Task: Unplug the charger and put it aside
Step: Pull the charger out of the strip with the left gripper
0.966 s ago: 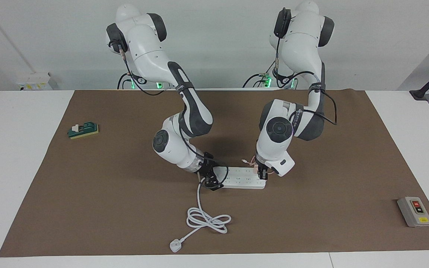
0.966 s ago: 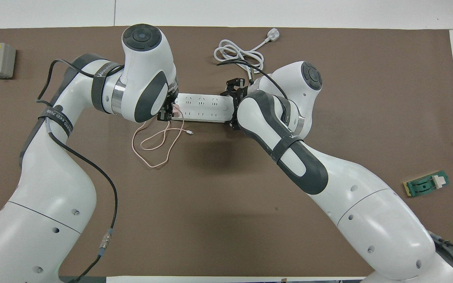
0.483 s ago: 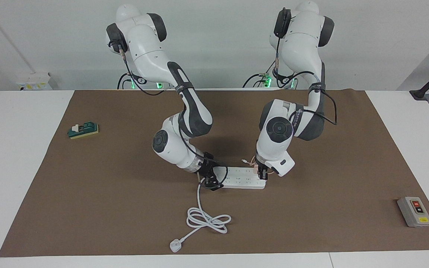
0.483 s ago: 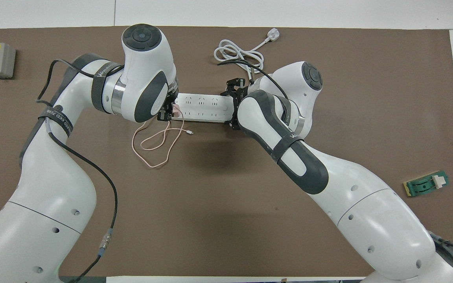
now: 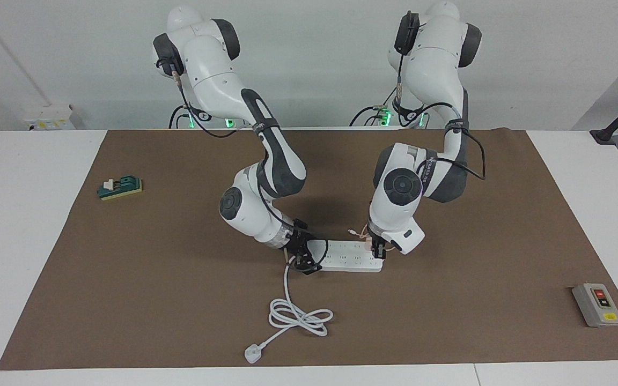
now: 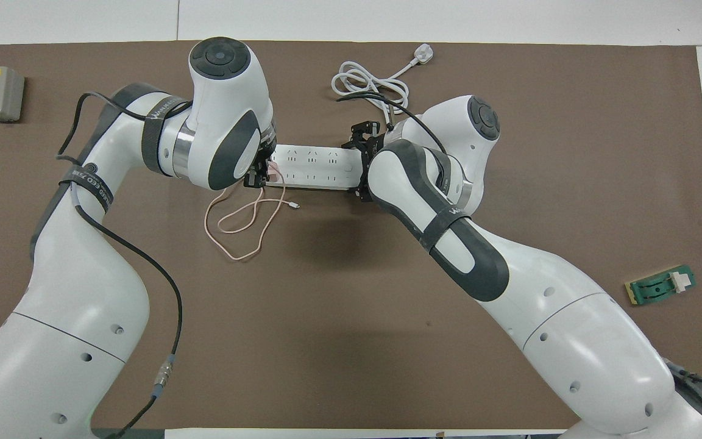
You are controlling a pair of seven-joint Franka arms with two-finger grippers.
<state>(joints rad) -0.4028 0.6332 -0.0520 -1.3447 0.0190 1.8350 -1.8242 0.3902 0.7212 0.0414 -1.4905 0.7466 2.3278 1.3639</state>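
Observation:
The white power strip (image 5: 347, 257) lies mid-table; it also shows in the overhead view (image 6: 313, 166). The pale pink charger (image 5: 367, 245) sits plugged in at the strip's end toward the left arm's end of the table, and shows from above too (image 6: 273, 173). My left gripper (image 5: 379, 250) is down on it, fingers closed around the cube. Its thin pink cable (image 6: 242, 224) loops on the mat nearer to the robots, ending in a small white connector (image 6: 293, 206). My right gripper (image 5: 303, 261) grips the strip's other end, where the thick cord leaves.
The strip's thick white cord (image 5: 298, 315) coils farther from the robots, ending in a plug (image 5: 252, 354). A grey switch box (image 5: 597, 304) stands toward the left arm's end. A green block (image 5: 120, 187) lies toward the right arm's end. A brown mat (image 5: 153, 300) covers the table.

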